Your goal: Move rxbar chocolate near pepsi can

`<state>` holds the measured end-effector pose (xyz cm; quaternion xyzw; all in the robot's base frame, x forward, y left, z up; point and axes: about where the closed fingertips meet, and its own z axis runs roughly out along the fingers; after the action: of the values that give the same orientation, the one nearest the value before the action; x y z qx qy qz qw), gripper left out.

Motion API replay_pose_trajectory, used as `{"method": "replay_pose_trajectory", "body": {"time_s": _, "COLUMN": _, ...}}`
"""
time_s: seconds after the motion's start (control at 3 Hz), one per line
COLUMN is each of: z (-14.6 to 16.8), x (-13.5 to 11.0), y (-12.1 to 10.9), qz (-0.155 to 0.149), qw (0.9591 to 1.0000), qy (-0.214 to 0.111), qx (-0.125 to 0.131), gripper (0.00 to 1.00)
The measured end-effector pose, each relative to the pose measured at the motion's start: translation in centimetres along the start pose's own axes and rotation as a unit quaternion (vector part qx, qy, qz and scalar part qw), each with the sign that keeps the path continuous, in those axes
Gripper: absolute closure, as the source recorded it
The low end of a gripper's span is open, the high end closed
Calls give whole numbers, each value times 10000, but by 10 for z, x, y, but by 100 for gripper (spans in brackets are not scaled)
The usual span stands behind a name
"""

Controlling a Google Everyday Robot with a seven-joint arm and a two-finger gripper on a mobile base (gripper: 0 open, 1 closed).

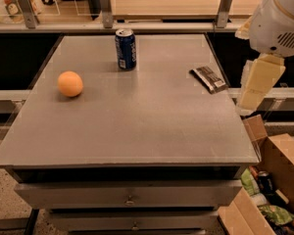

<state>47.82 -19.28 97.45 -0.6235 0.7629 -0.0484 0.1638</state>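
Note:
The rxbar chocolate is a flat dark bar with a whitish end. It lies on the grey table near the right edge. The pepsi can stands upright at the back centre, dark blue with a silver top, well left of the bar. My gripper hangs at the right side of the table, just right of the bar and above the table's edge, under the white arm joint. It holds nothing that I can see.
An orange ball sits on the left part of the table. An open cardboard box with packets and a can stands on the floor at the lower right. A counter with metal posts runs behind the table.

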Motion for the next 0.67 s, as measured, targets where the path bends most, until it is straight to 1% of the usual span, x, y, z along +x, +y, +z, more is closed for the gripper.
{"method": "replay_pose_trajectory", "body": {"time_s": 0.33, "z": 28, "x": -9, "y": -24, "qz": -84, "qw": 9998, "qy": 139, "qx": -104, "gripper": 0}}
{"method": "replay_pose_trajectory", "body": {"time_s": 0.67, "z": 60, "x": -9, "y": -54, "qz": -85, "qw": 9995, "qy": 243, "qx": -192, "gripper": 0}}
